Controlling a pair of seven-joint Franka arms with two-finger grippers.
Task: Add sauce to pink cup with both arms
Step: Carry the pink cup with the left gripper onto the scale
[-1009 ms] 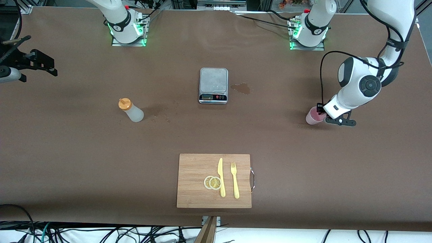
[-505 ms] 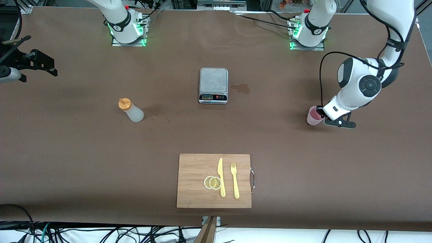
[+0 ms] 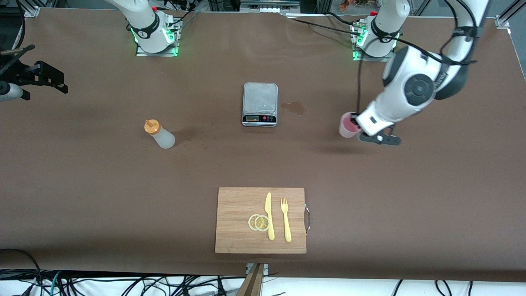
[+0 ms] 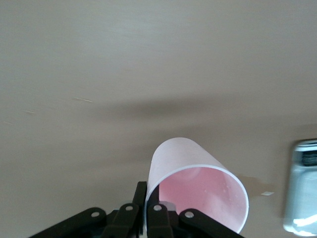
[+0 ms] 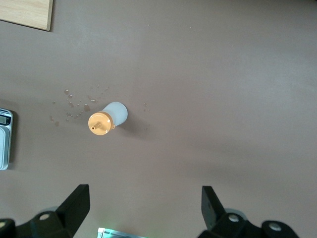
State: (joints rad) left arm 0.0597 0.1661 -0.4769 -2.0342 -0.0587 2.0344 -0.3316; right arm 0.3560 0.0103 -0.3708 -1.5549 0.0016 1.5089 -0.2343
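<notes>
We have the pink cup pinched at its rim by the left end effector, lifted over the worktop toward the left arm's end, beside the scale. Carry it level and set it down gently, upright. The sauce stands toward the right arm's end. The right end effector waits high above, fingers spread wide, holding nothing.
</notes>
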